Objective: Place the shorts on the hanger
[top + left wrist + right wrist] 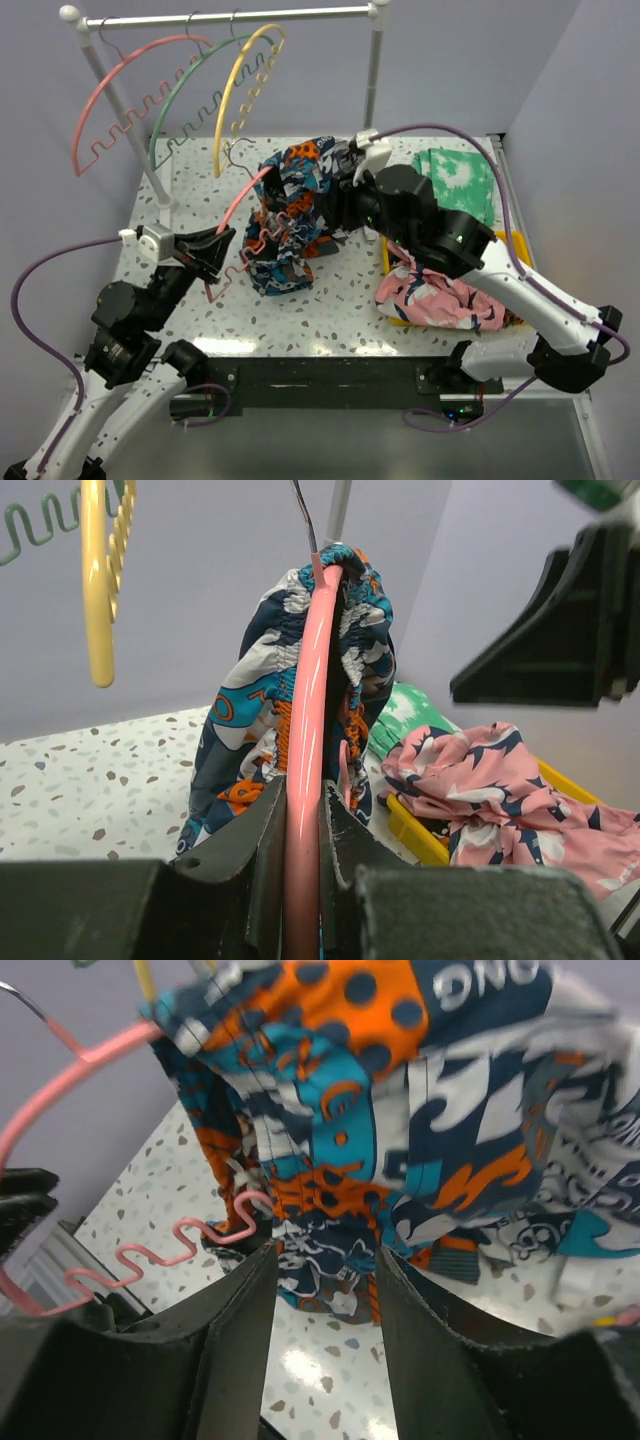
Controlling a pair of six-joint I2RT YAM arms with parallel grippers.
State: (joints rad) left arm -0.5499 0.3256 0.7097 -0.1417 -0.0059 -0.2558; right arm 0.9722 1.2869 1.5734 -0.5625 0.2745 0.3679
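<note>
The shorts (292, 205), in a blue, orange and white print, hang bunched over the coral-pink hanger (243, 200), which is held off the table. My left gripper (217, 250) is shut on the hanger's arched bar; in the left wrist view the bar (310, 680) runs up between the jaws (303, 800) and the shorts (250, 680) drape over its top. My right gripper (337, 195) is open just right of the shorts. In the right wrist view its jaws (325, 1255) stand apart and empty, with the shorts (400, 1110) and the zigzag bar (160, 1255) just beyond the tips.
A rack (230, 18) at the back left carries a second coral hanger (130, 90), a green hanger (190, 95) and a yellow hanger (240, 85). A yellow tray (392, 262) at the right holds a pink floral garment (435, 295). A green tie-dye cloth (460, 180) lies behind it.
</note>
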